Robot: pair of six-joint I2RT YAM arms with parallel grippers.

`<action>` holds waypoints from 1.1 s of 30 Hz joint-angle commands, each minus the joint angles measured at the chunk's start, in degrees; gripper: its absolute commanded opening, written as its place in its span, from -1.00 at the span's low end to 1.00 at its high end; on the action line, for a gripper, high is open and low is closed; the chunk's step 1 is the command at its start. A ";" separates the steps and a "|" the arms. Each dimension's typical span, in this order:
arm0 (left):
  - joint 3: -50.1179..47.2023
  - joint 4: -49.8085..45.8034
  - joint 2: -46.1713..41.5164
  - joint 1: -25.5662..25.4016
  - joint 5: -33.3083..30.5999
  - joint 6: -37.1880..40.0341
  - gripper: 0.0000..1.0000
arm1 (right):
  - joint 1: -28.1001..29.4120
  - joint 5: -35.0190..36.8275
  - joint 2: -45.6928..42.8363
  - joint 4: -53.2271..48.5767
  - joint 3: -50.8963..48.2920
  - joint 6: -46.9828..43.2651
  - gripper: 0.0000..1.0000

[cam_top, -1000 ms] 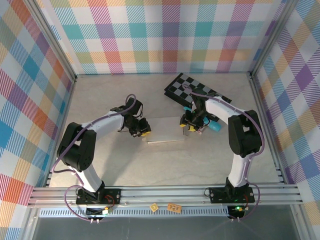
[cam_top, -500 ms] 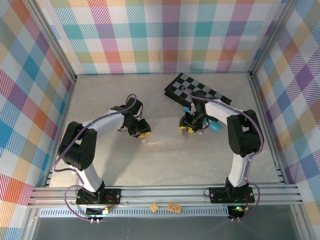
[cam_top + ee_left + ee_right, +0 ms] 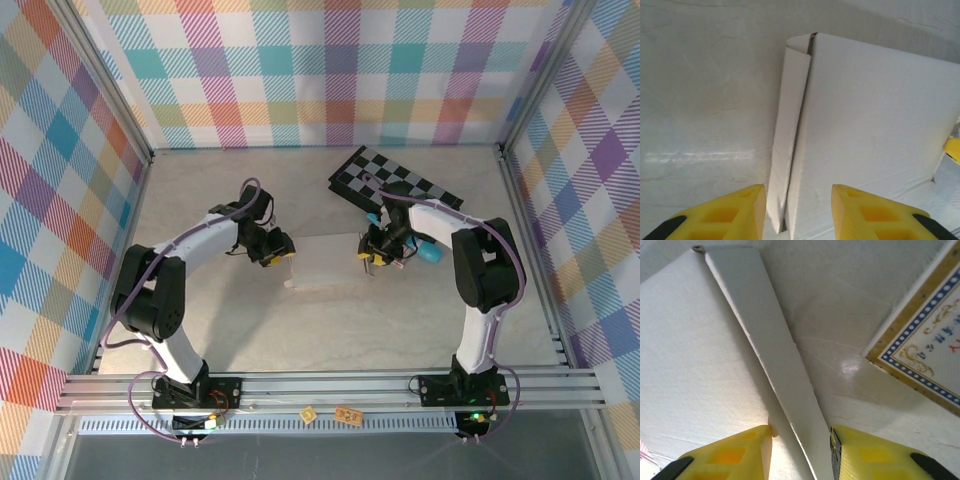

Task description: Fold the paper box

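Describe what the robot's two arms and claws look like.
The left arm and right arm have white links, black joints and a purple cable running along them. The left claw and right claw have blocky yellow fingers with black bases.

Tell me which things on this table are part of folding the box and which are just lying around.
Part of the job:
- white paper box
- left gripper and right gripper, one at each end of the box

Just lying about:
- checkered board
- patterned packet
- small orange tags on the near rail
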 commanded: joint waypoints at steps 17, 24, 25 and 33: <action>-5.67 8.80 5.59 0.23 4.33 -1.47 -0.64 | 0.87 -2.50 3.22 1.36 -0.31 1.28 -0.32; -6.12 9.13 6.29 -0.12 4.87 -1.56 -0.73 | 1.33 -3.78 3.89 1.50 0.32 1.76 -0.43; -6.13 9.17 6.37 -0.27 4.80 -1.57 -0.73 | 1.44 -3.95 3.95 1.50 0.40 1.76 -0.43; -5.46 9.48 7.12 -1.00 4.95 -2.07 -0.77 | 2.80 -5.55 5.15 1.76 1.25 2.50 -0.50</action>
